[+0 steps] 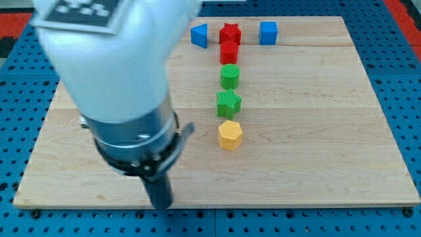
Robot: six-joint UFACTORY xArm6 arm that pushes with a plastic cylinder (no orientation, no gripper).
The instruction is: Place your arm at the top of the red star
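Observation:
The red star (230, 32) lies near the view's top edge of the wooden board (316, 118), between a blue triangle-like block (199, 35) on its left and a blue cube (268, 32) on its right. A red cylinder (229, 52) touches it from below. My tip (161, 205) is at the view's bottom left, near the board's lower edge, far below and left of the red star.
Below the red cylinder a column runs down: a green cylinder (230, 76), a green star-like block (229, 103) and a yellow hexagon (230, 134). The arm's big white and dark body (118, 85) hides the board's upper left.

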